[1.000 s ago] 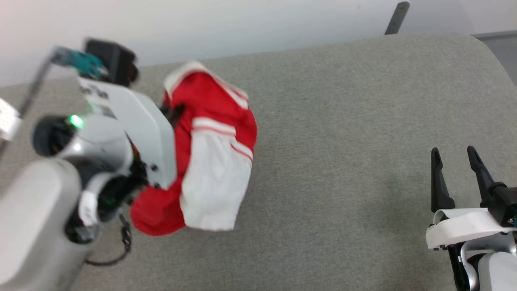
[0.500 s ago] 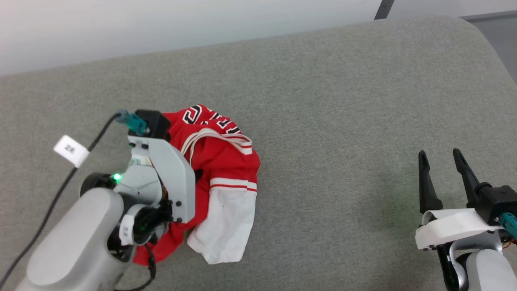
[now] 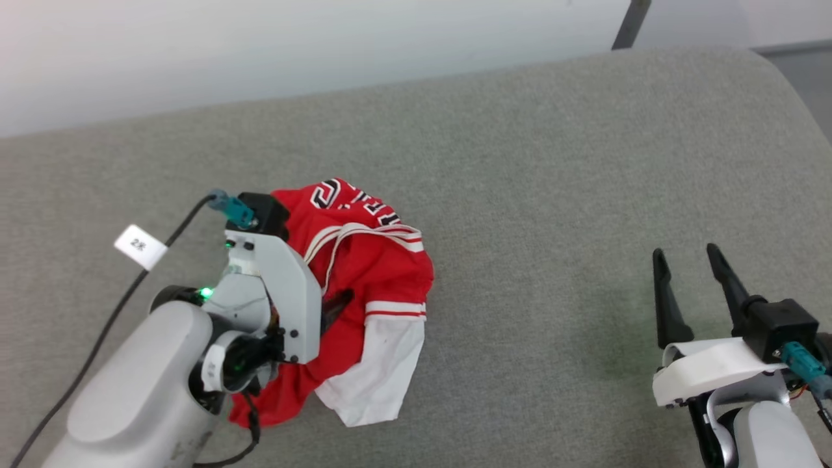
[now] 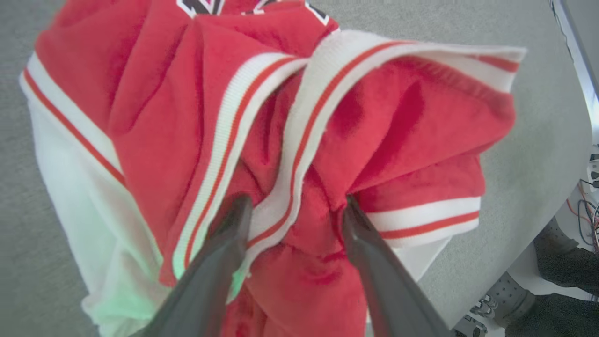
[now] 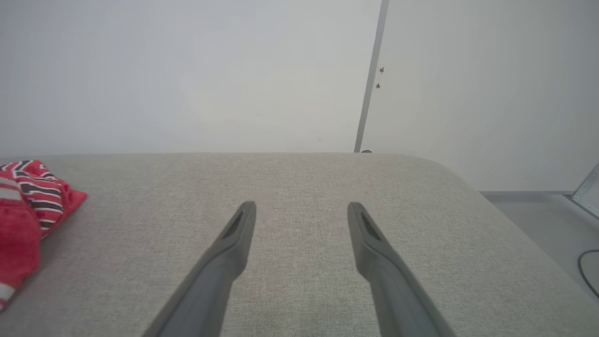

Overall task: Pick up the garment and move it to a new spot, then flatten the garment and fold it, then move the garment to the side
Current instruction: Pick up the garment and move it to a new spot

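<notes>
The garment (image 3: 380, 260), a red jersey with white sleeves and striped trim, lies crumpled on the grey fabric surface (image 3: 552, 195) at centre left, with part of its black lettering showing at the far end. My left gripper (image 3: 335, 305) points down into the heap. In the left wrist view its fingers (image 4: 234, 224) stand wide apart around a bunched fold of the garment (image 4: 398, 107) with striped trim, so the left gripper (image 4: 295, 206) is open. My right gripper (image 3: 686, 252) hovers open at the right, far from the cloth. The right wrist view shows my right gripper (image 5: 302, 204) and the garment (image 5: 23, 206) at its left edge.
A black cable with a white tag (image 3: 140, 246) runs from my left wrist across the surface. The surface ends in a rounded corner (image 3: 773, 71) at the far right, with a pale wall behind. The floor and loose cables (image 4: 580, 196) lie past its right edge.
The left arm lowered the garment from a hanging bunch onto the surface, and its fingers then spread apart. The head camera shifted; the right gripper stayed open.
</notes>
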You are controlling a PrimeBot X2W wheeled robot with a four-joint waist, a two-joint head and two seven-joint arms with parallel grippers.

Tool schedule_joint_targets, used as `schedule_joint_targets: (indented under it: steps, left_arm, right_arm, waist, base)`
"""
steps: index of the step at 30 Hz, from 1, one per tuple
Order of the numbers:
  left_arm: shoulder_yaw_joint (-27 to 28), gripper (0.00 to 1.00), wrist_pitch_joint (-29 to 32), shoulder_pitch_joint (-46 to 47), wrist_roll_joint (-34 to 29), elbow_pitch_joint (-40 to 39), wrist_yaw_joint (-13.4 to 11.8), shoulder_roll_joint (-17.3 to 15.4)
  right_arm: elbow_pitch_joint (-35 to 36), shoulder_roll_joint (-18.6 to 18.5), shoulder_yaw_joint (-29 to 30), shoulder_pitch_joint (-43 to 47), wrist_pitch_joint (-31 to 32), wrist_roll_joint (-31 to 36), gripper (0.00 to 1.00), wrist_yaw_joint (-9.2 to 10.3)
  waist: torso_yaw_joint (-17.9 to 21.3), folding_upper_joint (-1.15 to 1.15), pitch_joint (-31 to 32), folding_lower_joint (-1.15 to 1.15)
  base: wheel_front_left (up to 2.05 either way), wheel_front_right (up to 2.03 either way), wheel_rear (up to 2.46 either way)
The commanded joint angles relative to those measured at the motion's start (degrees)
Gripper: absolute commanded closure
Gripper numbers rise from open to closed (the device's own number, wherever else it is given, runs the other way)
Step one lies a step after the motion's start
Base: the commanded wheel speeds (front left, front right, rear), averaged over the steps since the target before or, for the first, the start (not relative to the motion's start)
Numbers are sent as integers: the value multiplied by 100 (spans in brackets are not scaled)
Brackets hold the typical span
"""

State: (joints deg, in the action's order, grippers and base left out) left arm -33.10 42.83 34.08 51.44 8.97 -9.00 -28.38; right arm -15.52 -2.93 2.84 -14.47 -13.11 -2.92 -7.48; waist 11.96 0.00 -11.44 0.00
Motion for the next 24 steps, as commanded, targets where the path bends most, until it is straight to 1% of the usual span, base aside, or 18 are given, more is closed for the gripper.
schedule_joint_targets:
  steps: [1,7,13,18,24]
  left_arm:
    - [49,0,-55,-4,50,15,42,-30]
    - [189,0,-308,-215,123,-104,93,-91]
    - [444,0,-922,-671,126,-366,144,-228]
    - [768,0,-1773,-1116,-1,-622,211,-395]
    - [1139,0,-2972,-1639,-208,-792,301,-462]
  right_arm:
    - [-25,9,-47,96,14,23,0,-3]
    - [-25,6,-150,261,108,98,0,-3]
    - [3,9,-273,436,158,165,0,-3]
    - [56,9,-353,558,188,221,0,-3]
    - [86,9,-321,650,150,300,0,-3]
  waist:
    - [-125,0,191,0]
    - [-352,0,617,0]
    - [-581,0,1083,0]
    - [-755,0,1304,0]
    - [-966,0,1502,0]
  base:
    - [0,0,0]
    - [0,0,0]
    - [0,0,0]
    - [0,0,0]
    - [0,0,0]
